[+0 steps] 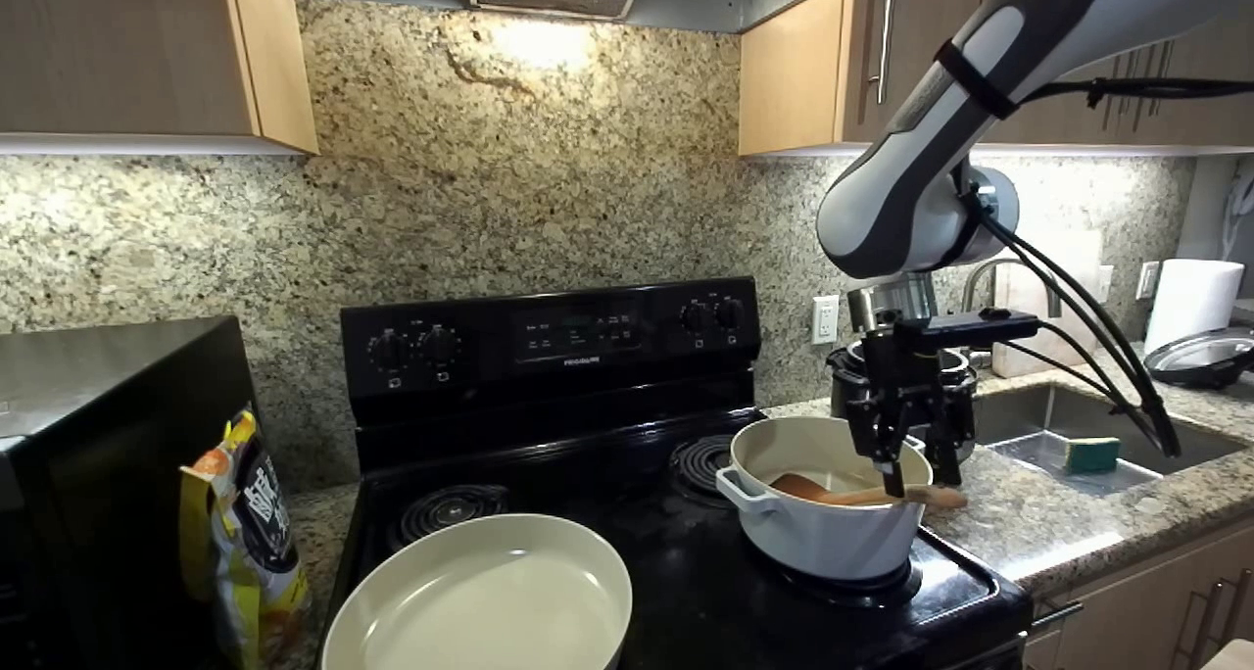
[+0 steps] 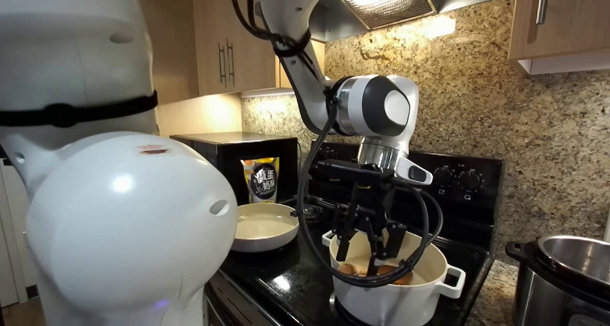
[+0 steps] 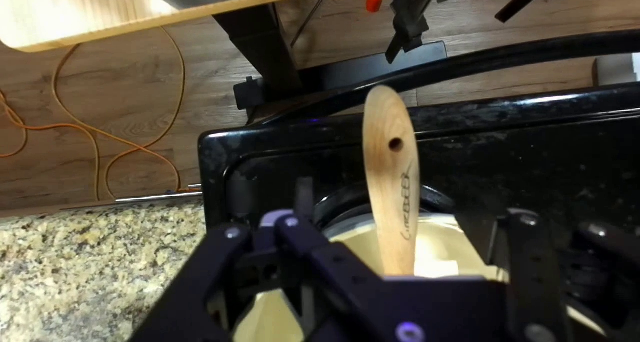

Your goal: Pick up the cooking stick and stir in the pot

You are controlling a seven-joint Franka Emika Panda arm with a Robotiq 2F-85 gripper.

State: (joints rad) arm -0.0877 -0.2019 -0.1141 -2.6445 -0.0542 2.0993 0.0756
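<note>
In an exterior view, the wooden spoon (image 1: 862, 497) sits right of centre in the frame, its bowl within the white pot (image 1: 823, 543), its handle crossing over the rim and poking out to the right. Gripper (image 1: 921, 482) directly above that rim; jaws parted fairly wide, one on each side of the handle. Contact with the wood: cannot tell. Wrist view: handle end at upper middle, with a hole and dark lettering. Pot upright on the black stove (image 1: 676, 592). Shallow white dish (image 1: 480, 601) at lower left of centre; snack bag (image 1: 260, 513) at lower left; sponge (image 1: 1091, 454) toward the right.
</note>
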